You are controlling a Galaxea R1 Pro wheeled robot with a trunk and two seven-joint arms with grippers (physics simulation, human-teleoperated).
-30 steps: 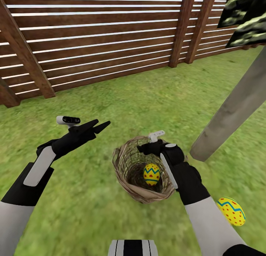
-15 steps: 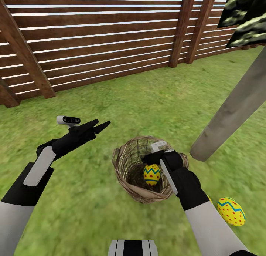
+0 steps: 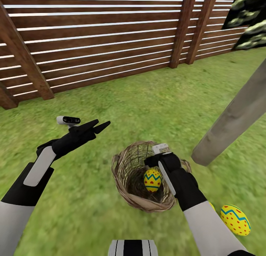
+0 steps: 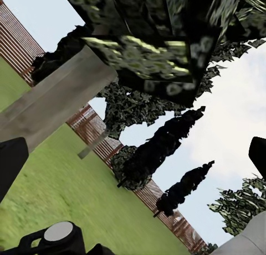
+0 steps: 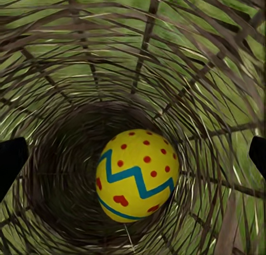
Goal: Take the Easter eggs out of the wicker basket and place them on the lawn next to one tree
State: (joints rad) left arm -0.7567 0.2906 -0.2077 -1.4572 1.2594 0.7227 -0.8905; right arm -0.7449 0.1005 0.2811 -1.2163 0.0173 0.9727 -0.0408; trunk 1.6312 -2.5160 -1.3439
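Head view, left to right. The left arm occupies the lower left of the frame; the left pincer [image 3: 96, 127] is raised above the lawn [image 3: 147, 100] at centre left, its two dark fingers standing wide open, tips far apart, holding nothing. The wooden fence [image 3: 92, 37] spans the upper part of the frame behind it.

The wicker basket [image 3: 127, 176] sits on the lawn at lower centre. One Easter egg [image 3: 152, 179] lies on the basket floor, yellow with a blue zigzag band and red marks. The right pincer [image 3: 157, 160] is lowered into the basket mouth at its right side, just above that egg. In the head view its fingers are hidden by the wrist. In the right wrist view the two dark fingertips [image 5: 11, 161] sit at opposite edges of the frame, so the right pincer stands wide, with the egg [image 5: 137, 175] between and beyond them, not gripped, inside the woven wall [image 5: 83, 72].

The pale tree trunk [image 3: 236, 117] slants across the right of the frame, its base near the basket. A second Easter egg [image 3: 235, 219] lies on the lawn at lower right, beside the right forearm.

In the left wrist view the trunk [image 4: 52, 103] and leaf canopy [image 4: 149, 39] fill the upper part.
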